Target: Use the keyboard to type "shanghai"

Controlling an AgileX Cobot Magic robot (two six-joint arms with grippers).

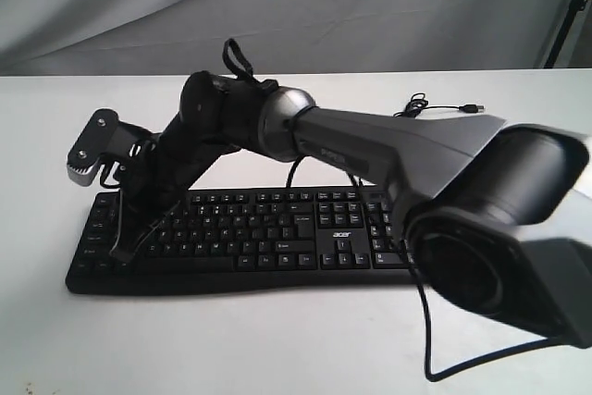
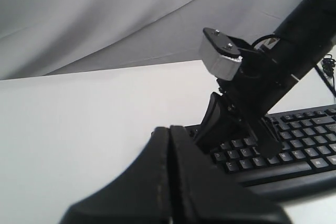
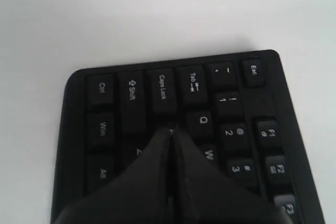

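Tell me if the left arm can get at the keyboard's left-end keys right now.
Probably not cleanly. The right gripper, shut, sits over those keys by Caps Lock and Q, its arm slanting across the keyboard. The left gripper, also shut, hangs off to the side.

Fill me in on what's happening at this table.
The right arm reaches across the black keyboard to its left end. The right gripper is shut, tips down among the keys beside Caps Lock and Q; whether a key is pressed cannot be told. The left gripper, also shut, is held off that end of the keyboard.
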